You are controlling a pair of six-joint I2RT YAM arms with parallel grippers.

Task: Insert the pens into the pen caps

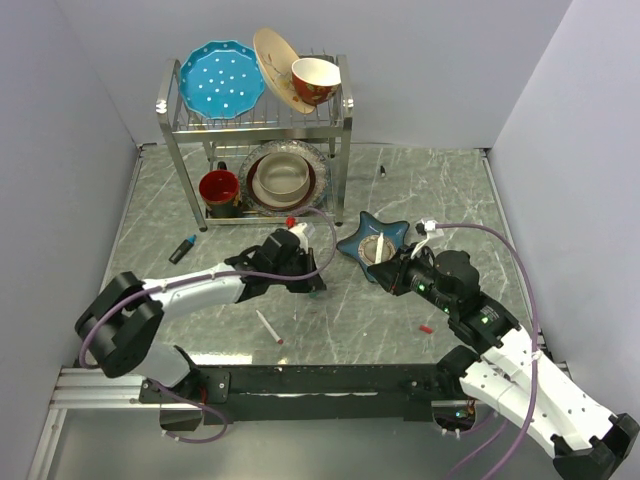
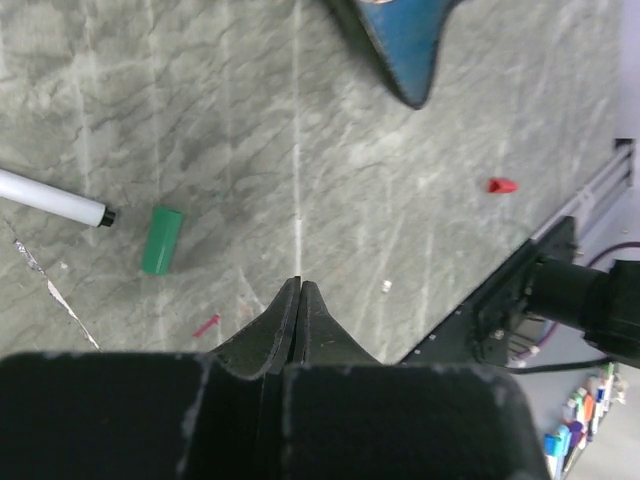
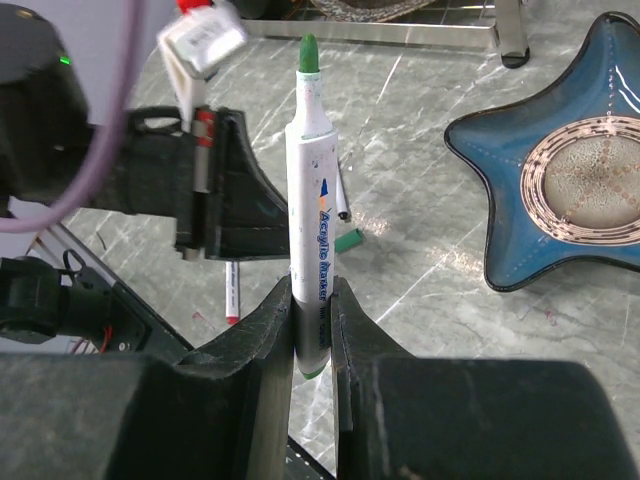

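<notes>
Jaws of the right gripper (image 3: 312, 295) pinch a green-tipped pen (image 3: 312, 180) low on its barrel, tip up, probably so a cap can be pushed on. The left gripper (image 2: 300, 300) is pressed shut with nothing visible between its jaws. It hangs above the table just short of the green cap (image 2: 160, 240), which lies near the star dish (image 3: 570, 170). 1 red cap (image 2: 502, 185) lies apart from that dish.

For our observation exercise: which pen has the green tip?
The white marker clamped upright in the right gripper; the black-tipped pen and red-ended pen lie loose.
</notes>
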